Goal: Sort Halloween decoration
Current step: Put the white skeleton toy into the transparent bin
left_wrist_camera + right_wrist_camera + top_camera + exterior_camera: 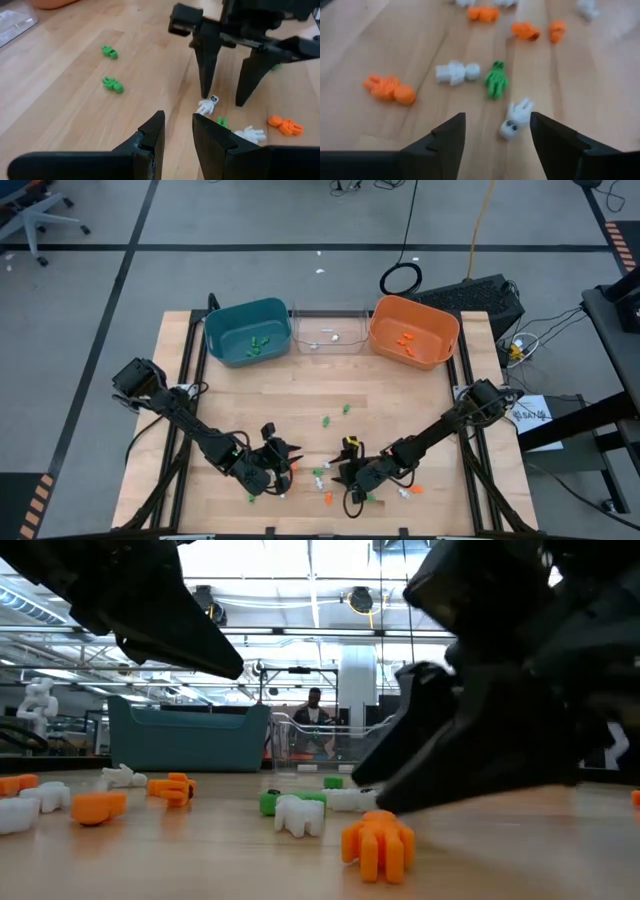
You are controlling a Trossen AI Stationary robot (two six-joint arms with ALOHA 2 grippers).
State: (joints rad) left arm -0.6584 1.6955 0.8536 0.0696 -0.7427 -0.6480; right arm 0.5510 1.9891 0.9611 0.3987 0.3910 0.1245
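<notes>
Small Halloween decoration figures in orange, green and white lie loose on the wooden table [240, 420] near its front middle. My right gripper [497, 117] is open and slants down over a white skeleton figure [514, 120]. The figure lies flat on the wood between the two fingertips, and in the left wrist view my right gripper [222, 99] straddles that figure [207, 105]. A green figure [495, 80], another white one [455, 72] and an orange one [390, 89] lie just beyond. My left gripper [178, 116] hangs close by on the left, narrowly open, with bare wood between its fingers.
Three bins stand in a row at the table's far edge: teal [248, 330], clear [328, 332] and orange [413, 332], each with a few figures inside. Two green figures [335, 414] lie alone mid-table. The two grippers are close together at the front.
</notes>
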